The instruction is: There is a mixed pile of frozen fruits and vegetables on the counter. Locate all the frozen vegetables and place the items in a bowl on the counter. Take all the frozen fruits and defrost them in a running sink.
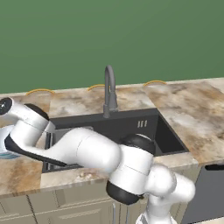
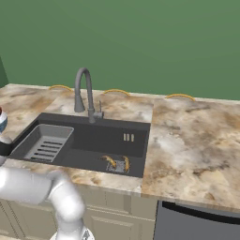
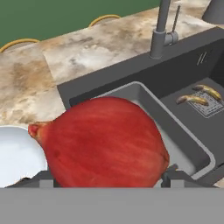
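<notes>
A bright red chunky vegetable (image 3: 105, 140) fills the middle of the hand view, with my gripper (image 3: 109, 176) shut on its sides. It hangs over the near rim of the pale-blue bowl (image 3: 17, 153) and the grey slotted rack (image 3: 175, 131). My arm stretches to the far left in the left base view, where the bowl (image 1: 3, 148) peeks in at the picture's edge. Two yellow-brown bananas (image 2: 109, 161) (image 2: 125, 162) lie on the square drain of the dark-grey sink (image 2: 93, 140); in the hand view they are bananas (image 3: 192, 99) (image 3: 209, 91) at the right.
The tall arched faucet (image 2: 84, 89) stands behind the sink. The marbled counter (image 2: 187, 140) runs wide to the right of the basin. A dark appliance front (image 2: 197, 220) sits below it. Yellow curved marks (image 1: 39, 91) lie along the back edge by the green wall.
</notes>
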